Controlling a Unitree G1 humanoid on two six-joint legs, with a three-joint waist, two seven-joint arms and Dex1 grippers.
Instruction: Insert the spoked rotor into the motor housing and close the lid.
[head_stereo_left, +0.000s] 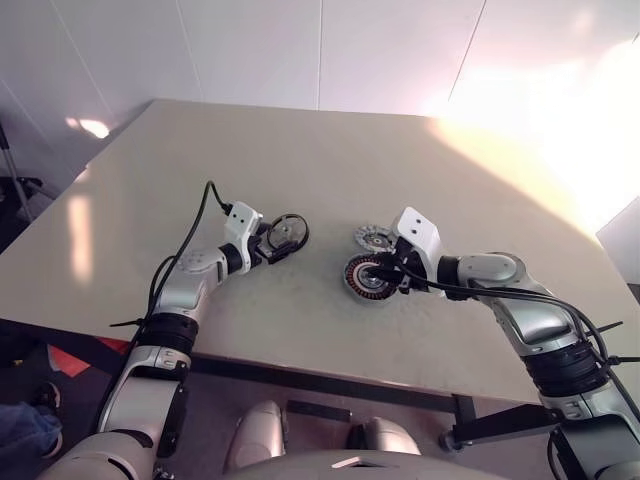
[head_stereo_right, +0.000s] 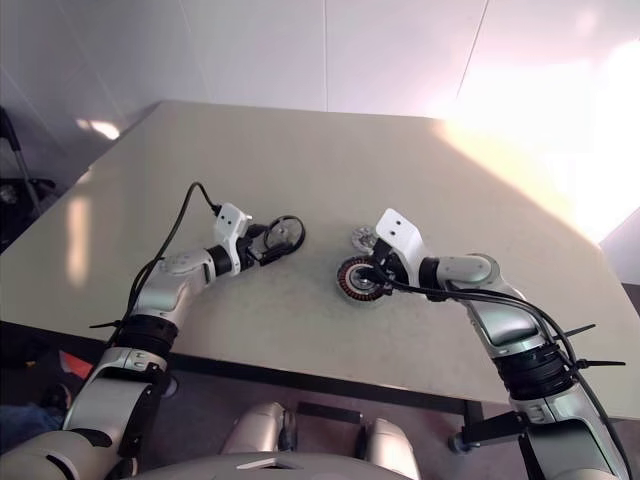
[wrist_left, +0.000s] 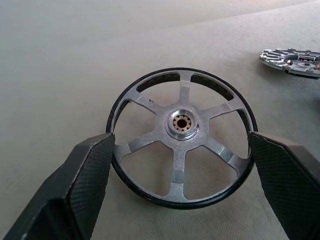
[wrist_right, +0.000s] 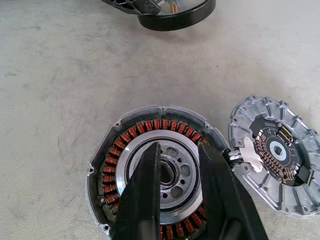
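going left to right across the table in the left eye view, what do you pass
left gripper → spoked rotor between its open fingers → motor housing with the right gripper reaching into its middle; the lid lies just behind the housing

Readable text: you will find none in any view.
Thin dark-rimmed spoked rotor (wrist_left: 183, 137) between your left fingers: no marking legible.
Round grey copper-wound motor housing (wrist_right: 120, 170) under your right fingers: no label.
Flat light-grey slotted metal lid (wrist_right: 277, 152) just beside them: nothing legible.
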